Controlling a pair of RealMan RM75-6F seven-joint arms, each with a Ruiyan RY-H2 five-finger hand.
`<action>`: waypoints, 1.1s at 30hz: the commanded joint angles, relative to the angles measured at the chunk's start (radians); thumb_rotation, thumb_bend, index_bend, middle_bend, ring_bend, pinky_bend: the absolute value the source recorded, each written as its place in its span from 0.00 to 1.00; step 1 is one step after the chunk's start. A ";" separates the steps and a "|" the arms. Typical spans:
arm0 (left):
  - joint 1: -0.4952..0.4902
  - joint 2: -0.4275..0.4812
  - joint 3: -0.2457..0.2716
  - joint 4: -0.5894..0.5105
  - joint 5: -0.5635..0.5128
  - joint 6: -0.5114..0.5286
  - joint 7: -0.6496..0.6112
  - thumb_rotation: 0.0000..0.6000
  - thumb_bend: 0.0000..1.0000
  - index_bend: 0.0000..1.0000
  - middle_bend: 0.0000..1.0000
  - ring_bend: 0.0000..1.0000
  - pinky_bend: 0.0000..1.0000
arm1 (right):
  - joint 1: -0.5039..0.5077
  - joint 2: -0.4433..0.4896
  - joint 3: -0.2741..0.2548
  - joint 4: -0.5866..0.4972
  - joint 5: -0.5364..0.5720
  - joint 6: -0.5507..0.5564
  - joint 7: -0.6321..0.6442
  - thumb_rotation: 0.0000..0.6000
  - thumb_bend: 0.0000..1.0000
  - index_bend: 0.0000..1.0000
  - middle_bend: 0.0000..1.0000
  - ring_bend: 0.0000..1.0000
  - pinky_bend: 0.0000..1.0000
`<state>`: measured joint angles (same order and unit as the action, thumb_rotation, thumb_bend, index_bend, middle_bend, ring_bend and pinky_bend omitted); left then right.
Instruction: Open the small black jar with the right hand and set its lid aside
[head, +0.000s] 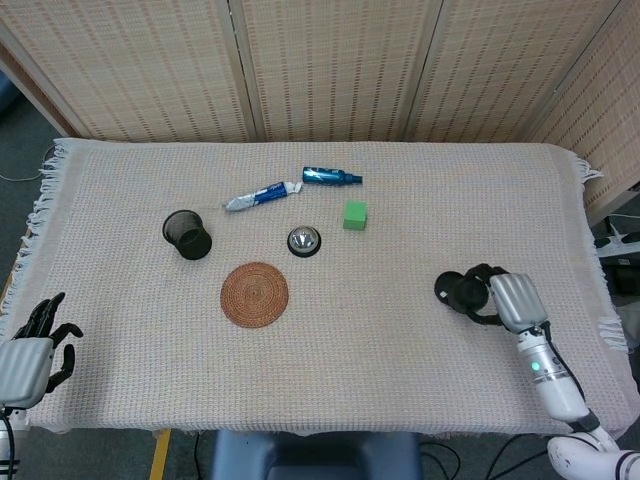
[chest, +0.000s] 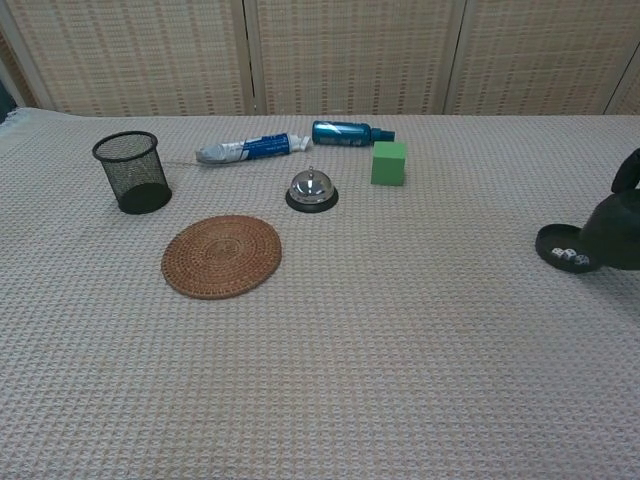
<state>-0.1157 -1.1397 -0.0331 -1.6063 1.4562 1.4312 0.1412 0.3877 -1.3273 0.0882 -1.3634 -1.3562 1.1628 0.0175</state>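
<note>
The small black jar's shallow base (head: 448, 288) (chest: 560, 250) lies open on the cloth at the right, with small white pieces inside it. Its domed black lid (head: 471, 296) (chest: 616, 236) is off the base and just to the right of it, gripped by my right hand (head: 508, 299), whose dark fingers (chest: 630, 170) curl over the lid at the chest view's right edge. Whether the lid touches the cloth I cannot tell. My left hand (head: 32, 342) rests at the table's near left corner, fingers apart and holding nothing.
A mesh pen cup (head: 187, 234), a woven coaster (head: 255, 294), a desk bell (head: 304, 240), a green cube (head: 355, 215), a toothpaste tube (head: 261, 196) and a blue bottle (head: 331, 177) lie at the middle and left. The table's right edge (head: 608, 310) is close to my right hand.
</note>
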 joint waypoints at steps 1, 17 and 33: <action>0.000 -0.001 0.001 -0.001 0.001 0.000 0.000 1.00 0.63 0.43 0.00 0.00 0.33 | -0.042 0.061 -0.047 -0.072 0.026 -0.012 -0.090 1.00 0.20 0.56 0.48 0.58 0.72; 0.000 0.000 -0.001 0.001 -0.001 0.000 -0.007 1.00 0.63 0.43 0.00 0.00 0.33 | -0.021 0.144 -0.105 -0.136 0.053 -0.189 -0.114 1.00 0.20 0.21 0.14 0.07 0.38; 0.003 0.001 -0.002 -0.001 -0.006 0.003 -0.003 1.00 0.63 0.44 0.00 0.00 0.33 | -0.184 0.226 -0.072 -0.242 -0.065 0.188 -0.073 1.00 0.19 0.00 0.00 0.00 0.13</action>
<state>-0.1131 -1.1389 -0.0356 -1.6074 1.4497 1.4344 0.1384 0.2644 -1.0696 -0.0091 -1.6217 -1.4135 1.2356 0.0039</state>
